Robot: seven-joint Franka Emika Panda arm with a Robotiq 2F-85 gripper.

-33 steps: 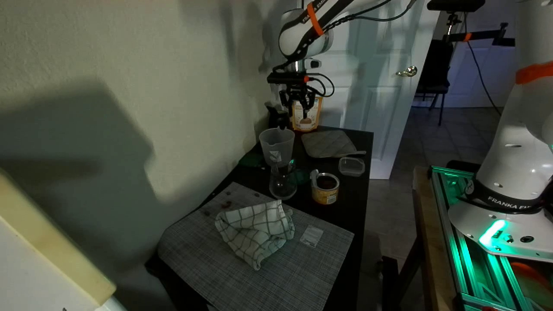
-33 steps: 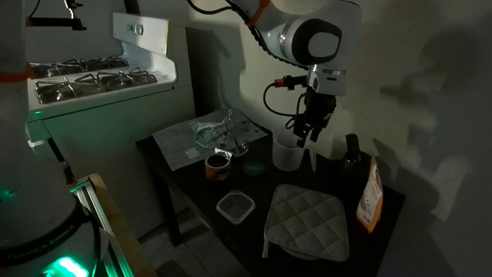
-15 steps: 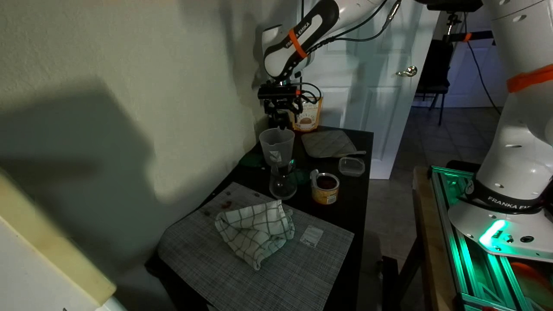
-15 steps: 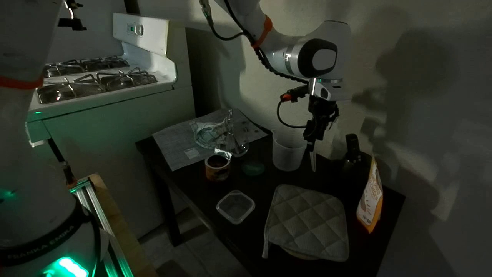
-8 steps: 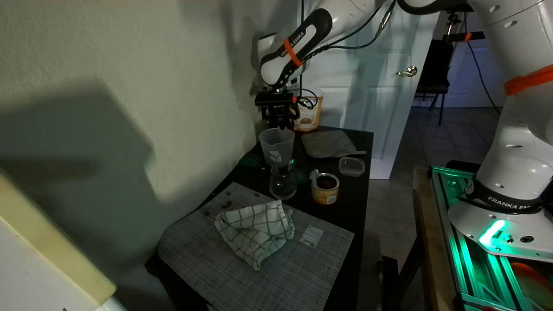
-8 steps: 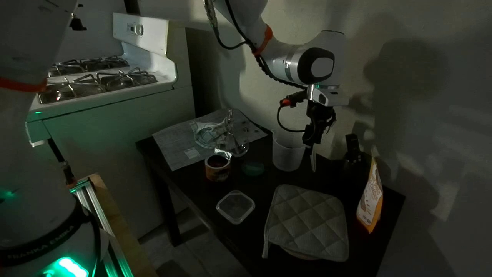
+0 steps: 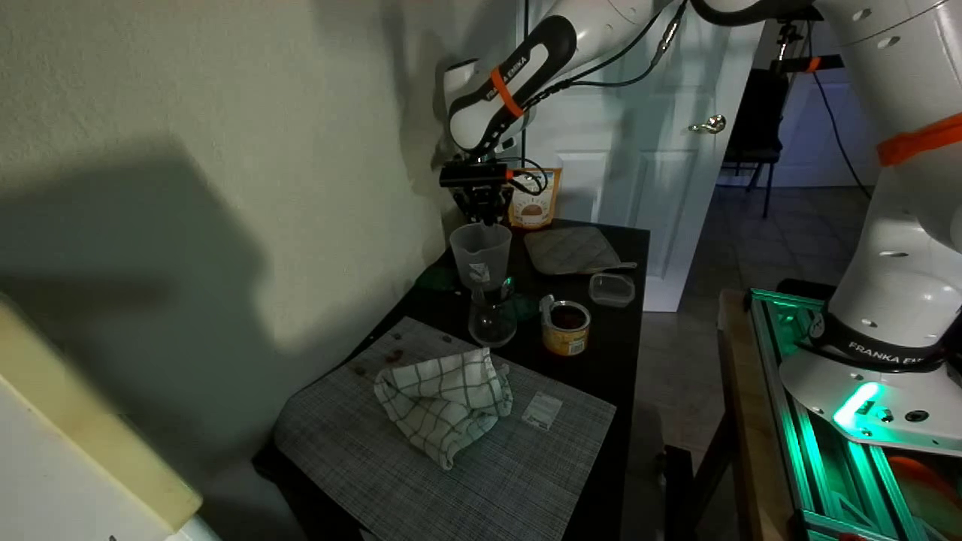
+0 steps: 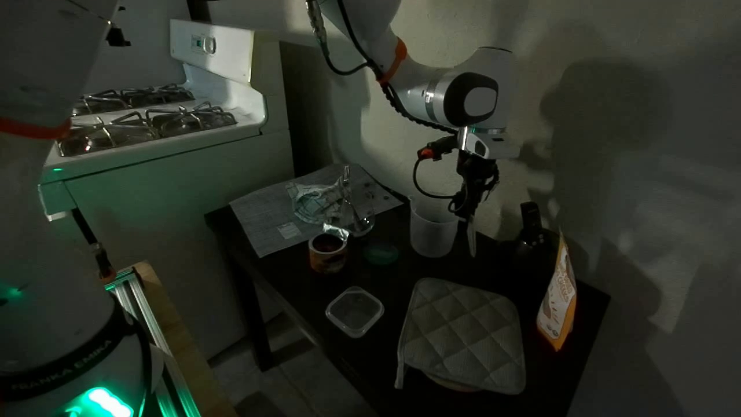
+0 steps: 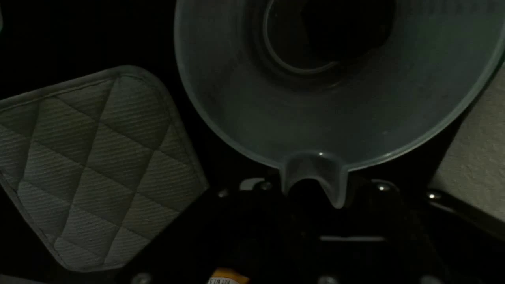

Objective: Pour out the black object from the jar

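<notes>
The jar (image 7: 481, 259) is a greyish, translucent jug with a lighter rim, a spout and a handle. It stands upright on the dark table near the wall, and also shows in an exterior view (image 8: 433, 236). In the wrist view (image 9: 244, 118) I look down into it; a black object (image 9: 349, 29) lies at its bottom. My gripper (image 8: 469, 214) is at the top of the jar's handle, on the side away from the spout. In the wrist view its dark fingers flank the handle closely and are closing on it. The fingertips are mostly lost in darkness.
A glass flask (image 7: 492, 323) and an opened can (image 7: 565, 330) stand near the jar. A quilted pot holder (image 8: 463, 336), a clear plastic box (image 8: 355, 311), a black bottle-like thing (image 8: 529, 231) and an orange-white bag (image 8: 558, 301) are around. The wall (image 7: 361, 188) is close behind.
My gripper has come down and towards the wall, from above the jar to its handle, and is closing there. The jar has shifted very slightly in the last half second.
</notes>
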